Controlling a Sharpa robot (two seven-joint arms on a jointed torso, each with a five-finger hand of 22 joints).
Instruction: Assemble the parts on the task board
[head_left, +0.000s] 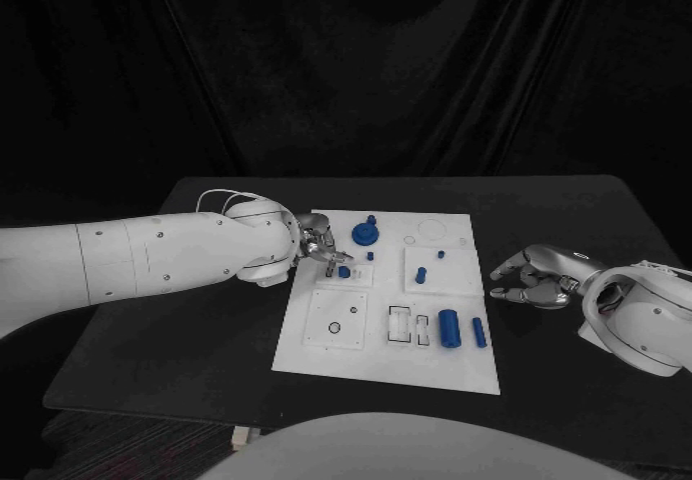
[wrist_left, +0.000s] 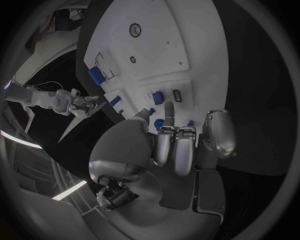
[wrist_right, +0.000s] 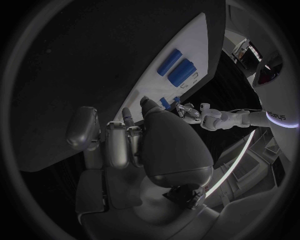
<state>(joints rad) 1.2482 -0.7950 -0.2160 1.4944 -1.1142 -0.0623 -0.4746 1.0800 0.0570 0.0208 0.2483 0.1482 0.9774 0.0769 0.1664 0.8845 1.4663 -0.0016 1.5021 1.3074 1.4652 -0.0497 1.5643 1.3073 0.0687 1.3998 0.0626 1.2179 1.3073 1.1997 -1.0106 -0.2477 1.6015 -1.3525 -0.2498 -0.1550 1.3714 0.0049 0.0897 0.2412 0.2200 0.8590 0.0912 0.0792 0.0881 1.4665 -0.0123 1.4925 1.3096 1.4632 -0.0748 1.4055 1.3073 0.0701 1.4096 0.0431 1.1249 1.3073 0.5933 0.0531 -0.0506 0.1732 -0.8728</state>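
Head view: the left hand (head_left: 320, 250) works a small blue part (head_left: 343, 271) at the board's (head_left: 433, 365) upper-left sockets, seemingly seating it; the right hand (head_left: 531, 279) is held above the worktop (head_left: 173, 340), fingers curled, empty. Left wrist view: its fingers (wrist_left: 167, 112) reach narrowly toward the part; whether they grip it cannot be told, so pressing straight down seems next. Right wrist view: two larger parts (wrist_right: 177, 67) lie unassembled.

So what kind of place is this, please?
Probably a robotics lab or test booth: a black table against dark curtains, a white task board with small blue parts, and the left hand working over it, the right hand idle beside it.
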